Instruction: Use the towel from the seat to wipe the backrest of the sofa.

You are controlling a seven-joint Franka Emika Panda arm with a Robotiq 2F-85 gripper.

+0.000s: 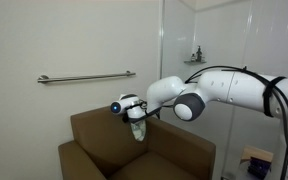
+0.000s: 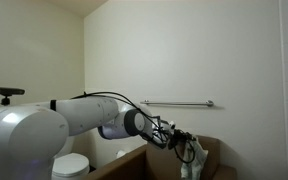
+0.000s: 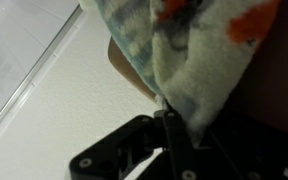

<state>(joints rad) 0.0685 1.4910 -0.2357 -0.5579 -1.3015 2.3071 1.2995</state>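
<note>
My gripper (image 1: 136, 117) is shut on a pale patterned towel (image 1: 138, 131) that hangs from it against the top of the brown sofa's backrest (image 1: 99, 125). In an exterior view the gripper (image 2: 187, 142) holds the towel (image 2: 192, 160) over the sofa back (image 2: 216, 152). In the wrist view the towel (image 3: 199, 55), whitish with orange and blue-green marks, fills the upper part and is pinched in the black jaws (image 3: 169, 125). The seat (image 1: 159, 168) lies below.
A metal grab bar (image 1: 84, 77) is fixed on the wall above the sofa; it also shows in an exterior view (image 2: 179, 103). A glass partition with a small shelf (image 1: 196, 58) stands behind the arm. A white toilet (image 2: 69, 166) sits nearby.
</note>
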